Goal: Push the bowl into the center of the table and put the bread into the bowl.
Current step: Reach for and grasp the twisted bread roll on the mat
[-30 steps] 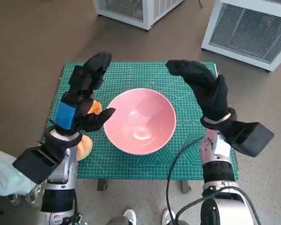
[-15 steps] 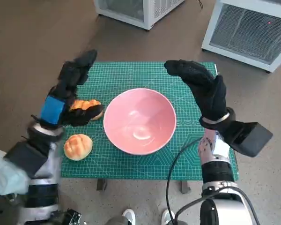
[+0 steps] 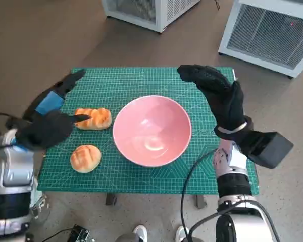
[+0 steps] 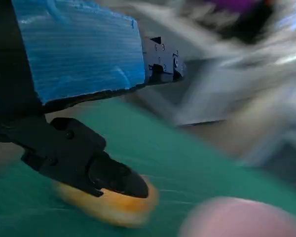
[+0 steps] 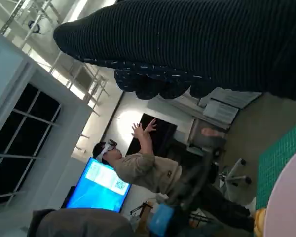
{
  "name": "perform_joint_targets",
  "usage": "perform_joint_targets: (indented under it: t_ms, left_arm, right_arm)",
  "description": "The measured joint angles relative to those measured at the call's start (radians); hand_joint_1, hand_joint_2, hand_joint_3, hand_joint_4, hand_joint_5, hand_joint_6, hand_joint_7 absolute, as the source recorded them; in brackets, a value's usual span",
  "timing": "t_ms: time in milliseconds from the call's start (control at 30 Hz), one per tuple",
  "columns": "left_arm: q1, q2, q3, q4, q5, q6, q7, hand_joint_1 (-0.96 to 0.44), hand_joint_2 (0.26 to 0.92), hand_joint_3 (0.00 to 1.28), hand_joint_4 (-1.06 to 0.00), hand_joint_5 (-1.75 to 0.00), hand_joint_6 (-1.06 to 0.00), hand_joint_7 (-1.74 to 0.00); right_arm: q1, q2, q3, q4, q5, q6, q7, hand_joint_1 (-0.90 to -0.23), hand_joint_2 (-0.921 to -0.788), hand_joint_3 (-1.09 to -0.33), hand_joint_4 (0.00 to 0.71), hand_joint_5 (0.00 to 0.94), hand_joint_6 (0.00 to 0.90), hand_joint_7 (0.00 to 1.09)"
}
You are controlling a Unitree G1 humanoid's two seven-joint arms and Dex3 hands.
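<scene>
Two bread rolls (image 3: 92,118) (image 3: 85,158) beside one pink bowl (image 3: 152,130), both hands (image 3: 50,118) (image 3: 219,96) spread, holding nothing.

Bowl (image 3: 152,130) on mat (image 3: 141,83), about centre of desk (image 3: 109,199). Two breads left of bowl, both on mat: long bread (image 3: 93,118) just beside bowl's left rim, round bread (image 3: 85,158) nearer front edge, left of bowl, apart from it. Left hand (image 3: 50,121) above mat's left edge, beside long bread. Right hand (image 3: 218,96) raised above mat, right of bowl. Two cabinets (image 3: 265,33) on floor (image 3: 35,40) behind desk.
</scene>
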Motion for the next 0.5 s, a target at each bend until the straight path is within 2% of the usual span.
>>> perform_joint_targets:
  t_ms: [133,500]
  left_arm:
    - [-0.029,0.010,-0.041,0.031,0.015,0.036,-0.029,0.13,0.759,0.01,-0.06,-0.01,-0.18,-0.03]
    - [-0.089,0.013,-0.132,0.144,0.028,0.042,-0.044,0.12,0.760,0.01,-0.12,-0.02,-0.22,-0.03]
  right_arm:
    - [0.000,0.005,0.000,0.007,0.003,0.000,-0.001,-0.701,-0.921,-0.736,0.192,0.000,-0.001,0.60]
    - [0.000,0.014,0.000,0.009,0.006,-0.004,-0.010,-0.698,-0.921,-0.736,0.192,0.000,-0.001,0.59]
